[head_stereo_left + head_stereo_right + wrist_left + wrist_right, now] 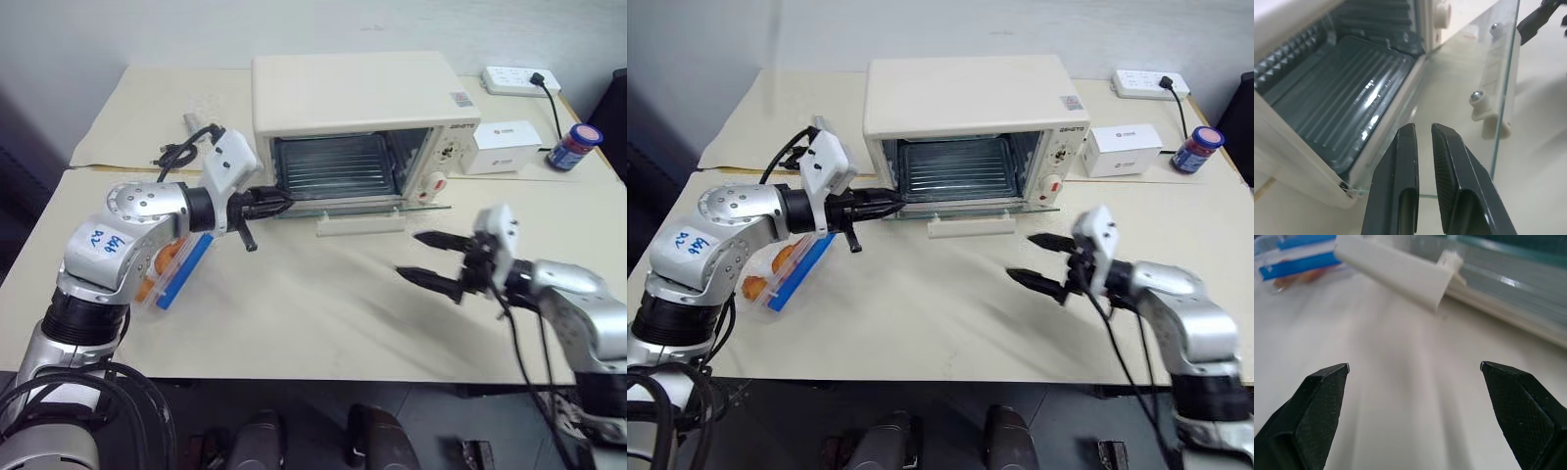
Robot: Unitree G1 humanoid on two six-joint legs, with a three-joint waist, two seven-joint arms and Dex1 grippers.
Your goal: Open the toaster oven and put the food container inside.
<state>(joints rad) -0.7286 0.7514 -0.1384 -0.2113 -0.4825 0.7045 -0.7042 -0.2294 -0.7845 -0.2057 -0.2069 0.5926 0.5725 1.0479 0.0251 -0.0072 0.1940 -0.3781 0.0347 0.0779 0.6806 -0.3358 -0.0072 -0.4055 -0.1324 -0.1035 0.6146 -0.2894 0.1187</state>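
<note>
The cream-white toaster oven (358, 93) stands at the back of the table with its glass door (1459, 88) folded partly down and its white bar handle (361, 225) facing front. A dark tray (1342, 93) lies inside. My left gripper (279, 201) hovers at the door's left corner, shut with nothing between its fingers. The food container (784, 269), a clear box with blue clips and orange pieces inside, rests on the table at the left, partly hidden under my left arm. In front of the oven's right side, my right gripper (408, 255) is held open and empty above the table.
A small white box (502, 147) sits right of the oven, with a power strip (519, 80) behind it and a blue-lidded jar (574, 145) at the far right. A black cable (186, 149) lies left of the oven. Bare table (323, 313) stretches in front.
</note>
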